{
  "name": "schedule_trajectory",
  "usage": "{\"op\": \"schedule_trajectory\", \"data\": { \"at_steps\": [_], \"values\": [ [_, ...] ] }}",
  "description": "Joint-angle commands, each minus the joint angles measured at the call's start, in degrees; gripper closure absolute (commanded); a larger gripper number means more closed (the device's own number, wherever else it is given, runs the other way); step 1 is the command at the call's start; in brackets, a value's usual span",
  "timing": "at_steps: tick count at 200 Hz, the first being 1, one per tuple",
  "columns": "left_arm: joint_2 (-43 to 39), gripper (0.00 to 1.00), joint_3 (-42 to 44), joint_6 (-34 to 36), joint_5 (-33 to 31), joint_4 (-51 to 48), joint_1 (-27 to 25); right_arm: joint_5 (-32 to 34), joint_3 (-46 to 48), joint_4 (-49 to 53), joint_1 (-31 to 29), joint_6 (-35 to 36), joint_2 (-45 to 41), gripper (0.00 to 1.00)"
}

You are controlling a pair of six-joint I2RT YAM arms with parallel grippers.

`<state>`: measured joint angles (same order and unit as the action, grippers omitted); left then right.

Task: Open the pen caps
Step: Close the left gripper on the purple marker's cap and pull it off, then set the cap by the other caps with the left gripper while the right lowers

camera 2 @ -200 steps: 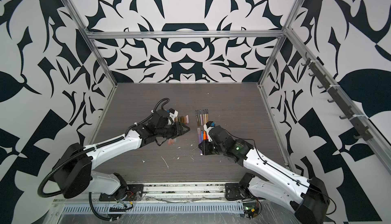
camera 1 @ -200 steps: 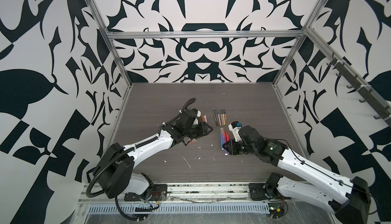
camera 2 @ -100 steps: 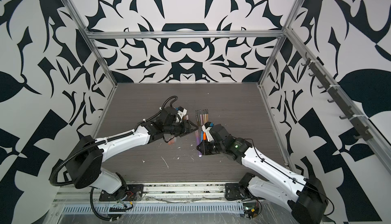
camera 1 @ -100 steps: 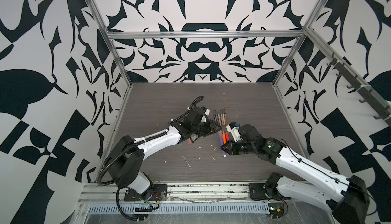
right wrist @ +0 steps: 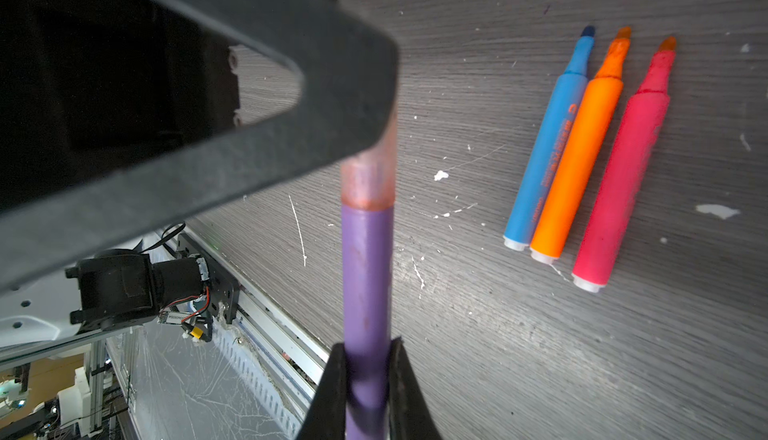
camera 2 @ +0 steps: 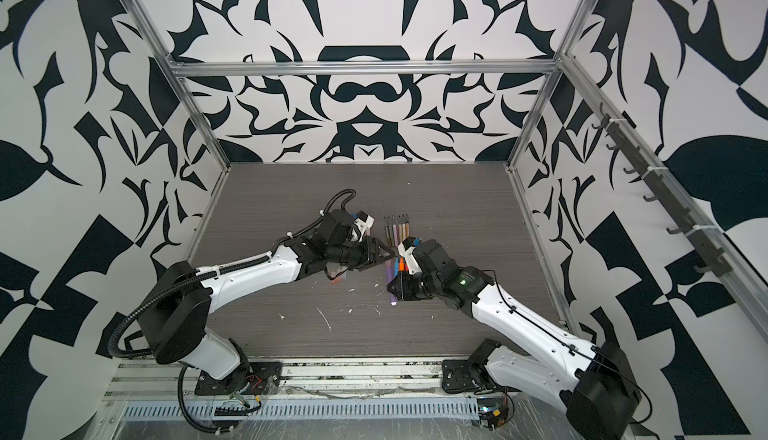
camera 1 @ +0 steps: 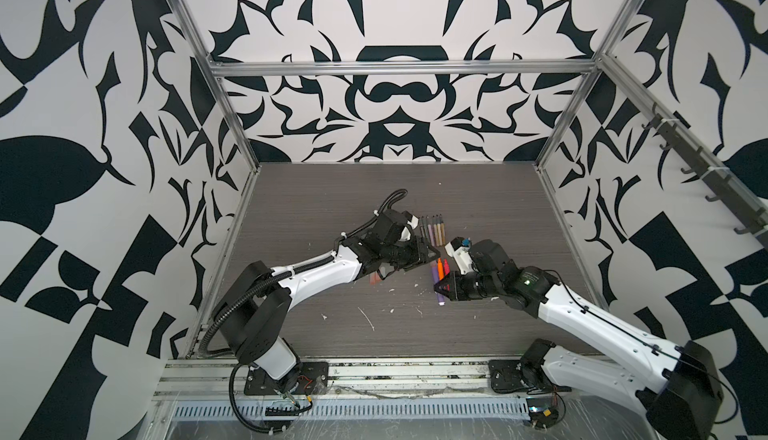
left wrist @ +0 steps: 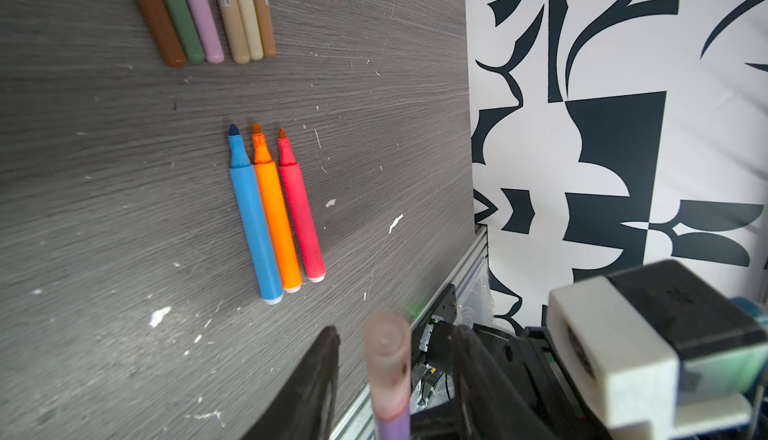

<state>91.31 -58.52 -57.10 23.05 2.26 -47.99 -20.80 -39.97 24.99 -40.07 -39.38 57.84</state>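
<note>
Pinching the purple pen (right wrist: 367,276), the right hand (right wrist: 368,359); left hand (left wrist: 395,336) half-spread astride its translucent cap (left wrist: 387,352)

**Robot test cell, lab setting**

Enclosed by black-and-white patterned walls (camera 1: 395,22) on an aluminium frame (camera 1: 399,69). Bolted to a metal rail (camera 1: 399,375) at the edge of a grey wood-grain table (camera 1: 332,192): left arm (camera 1: 316,271) and right arm (camera 1: 582,313), both white.

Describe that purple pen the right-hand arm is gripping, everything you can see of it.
The purple pen is a thick, smooth plastic marker, lightly scuffed, with its translucent pinkish cap on. The right arm's jaws are shut on its barrel, holding it above the table. The left arm's jaws stand open on either side of the cap, a gap showing.
</note>
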Motion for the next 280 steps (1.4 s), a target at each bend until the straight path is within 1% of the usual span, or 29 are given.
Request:
{"op": "schedule_trajectory", "data": {
  "at_steps": [1,18,30,35,38,45,47,89,106,118,126,134,147,163,176,189,200,225,251,280],
  "values": [
    [0.9,0.53,-1.6,-0.2,1.3,0.8,-0.4,-1.0,-2.9,-1.3,0.3,1.1,-0.3,1.00],
    [1.2,0.54,-1.6,-0.1,1.3,0.9,-0.4,-1.1,-3.0,-1.2,0.4,1.1,-0.5,1.00],
    [1.4,0.61,-1.6,-0.1,1.5,1.0,-0.4,-1.1,-3.0,-1.2,0.4,1.1,-0.6,1.00],
    [1.3,0.69,-1.6,-0.2,1.6,1.1,-0.4,-1.1,-2.9,-1.2,0.4,1.1,-0.7,1.00],
    [1.4,0.76,-1.5,-0.1,1.7,1.2,-0.4,-1.0,-2.9,-1.1,0.4,1.1,-0.7,1.00],
    [1.3,0.96,-1.4,-0.1,1.7,1.4,-0.3,-1.1,-2.9,-1.1,0.4,1.1,-0.7,1.00],
    [1.2,1.00,-1.4,-0.2,1.7,1.4,-0.4,-1.0,-2.9,-1.0,0.5,1.1,-0.7,1.00],
    [-1.7,1.00,0.2,0.3,0.6,2.3,-0.4,-1.0,-2.3,-0.6,0.7,1.3,-1.7,1.00],
    [-3.0,1.00,-0.5,2.2,-1.0,-0.4,0.2,-1.3,-1.5,-0.7,0.7,1.1,-2.2,1.00],
    [-3.4,1.00,-2.3,4.4,-1.8,-3.8,1.9,-1.3,-0.2,-0.7,0.7,0.3,-2.8,1.00],
    [-3.4,1.00,-3.9,5.8,-1.6,-6.0,4.3,-2.1,1.2,-1.7,0.6,-0.6,-3.4,1.00],
    [-3.4,1.00,-5.7,7.1,-0.6,-7.6,7.9,-3.0,3.1,-3.4,0.4,-1.9,-4.1,1.00],
    [-2.8,1.00,-9.9,8.6,2.2,-10.4,15.8,-3.5,6.4,-5.9,-0.6,-3.7,-5.7,1.00],
    [-1.3,1.00,-15.7,8.4,5.4,-11.6,24.8,-3.0,9.7,-7.7,-2.3,-6.0,-7.8,1.00],
    [0.4,1.00,-20.0,8.1,7.1,-12.5,28.3,-2.7,11.4,-8.4,-2.8,-7.4,-9.8,1.00],
    [1.6,1.00,-23.2,9.3,7.5,-14.7,28.6,-1.9,12.1,-7.6,-2.8,-7.7,-11.8,1.00],
    [2.1,1.00,-23.6,9.7,7.1,-15.1,28.5,-1.2,12.2,-6.8,-2.8,-7.7,-12.9,1.00],
    [1.7,1.00,-19.9,9.4,7.9,-13.4,28.5,-1.2,11.8,-7.1,-2.7,-7.3,-12.4,1.00],
    [-0.9,1.00,-15.7,13.4,6.1,-16.7,28.5,-0.8,10.3,-5.8,-2.7,-5.8,-10.8,1.00],
    [-4.1,1.00,-10.0,18.5,4.1,-21.3,28.5,0.0,8.3,-2.9,-1.5,-2.4,-9.3,1.00]
  ]
}}
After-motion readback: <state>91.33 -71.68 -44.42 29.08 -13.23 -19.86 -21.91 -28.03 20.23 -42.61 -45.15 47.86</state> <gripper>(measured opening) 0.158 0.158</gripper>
